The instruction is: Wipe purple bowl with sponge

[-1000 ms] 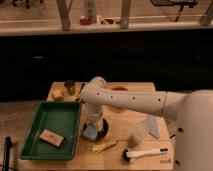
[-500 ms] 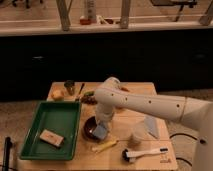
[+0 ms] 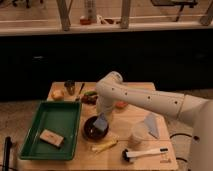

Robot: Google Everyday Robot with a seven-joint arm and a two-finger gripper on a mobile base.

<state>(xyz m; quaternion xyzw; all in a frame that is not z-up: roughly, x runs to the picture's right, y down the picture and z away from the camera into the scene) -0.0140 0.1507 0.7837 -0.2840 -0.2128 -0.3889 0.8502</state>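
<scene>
The purple bowl [image 3: 92,129] sits on the wooden table [image 3: 165,107] just right of the green tray. The blue-grey sponge [image 3: 102,122] is inside the bowl at its right side, resting on the inner surface. My gripper [image 3: 102,117] hangs straight down from the white arm [image 3: 145,100] and is shut on the sponge's top. The arm reaches in from the right and hides the bowl's far right rim.
A green tray [image 3: 64,114] at left holds a tan block [image 3: 51,138]. The orange bowl [image 3: 121,105] peeks out behind the arm. A clear cup [image 3: 137,134], grey triangular cloth [image 3: 151,125], yellow object [image 3: 104,145] and white-handled brush [image 3: 145,153] lie at front right. A small cup [image 3: 70,87] and orange fruit [image 3: 57,94] stand at the back left.
The arm's elbow has swung right, uncovering the purple bowl. The gripper with the sponge has shifted slightly right and back within the bowl.
</scene>
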